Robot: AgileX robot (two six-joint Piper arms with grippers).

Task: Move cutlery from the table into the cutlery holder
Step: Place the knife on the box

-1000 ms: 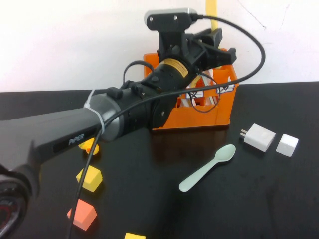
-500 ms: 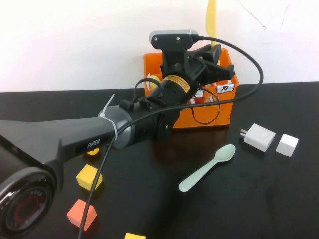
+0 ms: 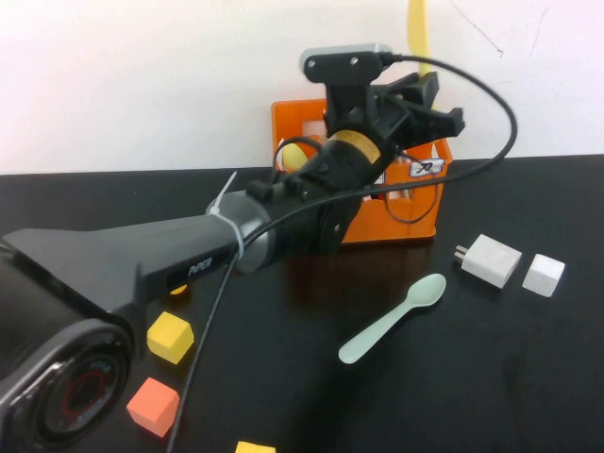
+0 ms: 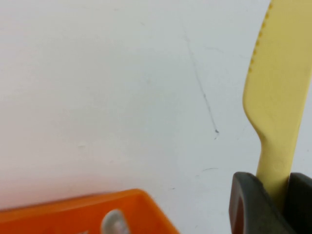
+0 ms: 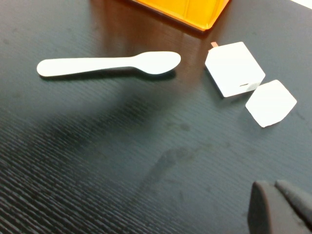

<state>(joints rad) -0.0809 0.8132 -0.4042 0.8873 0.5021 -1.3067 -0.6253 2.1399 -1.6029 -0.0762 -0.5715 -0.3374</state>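
My left gripper [image 3: 427, 92] is shut on the pale yellow knife [image 3: 416, 26], held upright above the right end of the orange cutlery holder [image 3: 413, 203]. In the left wrist view the knife [image 4: 280, 92] rises from between my fingers [image 4: 251, 204], with the holder's rim [image 4: 87, 214] below. The mint-green spoon [image 3: 394, 318] lies on the black table [image 3: 491, 377] in front of the holder; it also shows in the right wrist view [image 5: 109, 64]. My right gripper [image 5: 280, 207] hangs above the table, fingers together, near the white blocks.
A white plug adapter [image 3: 490, 260] and a white cube [image 3: 543, 275] lie right of the spoon. Yellow [image 3: 170, 337] and orange [image 3: 153, 406] blocks lie at the front left. The left arm spans the table's left half.
My left gripper has moved right and slightly down with the knife, from above the holder's middle to above its right end. The spoon has not moved.
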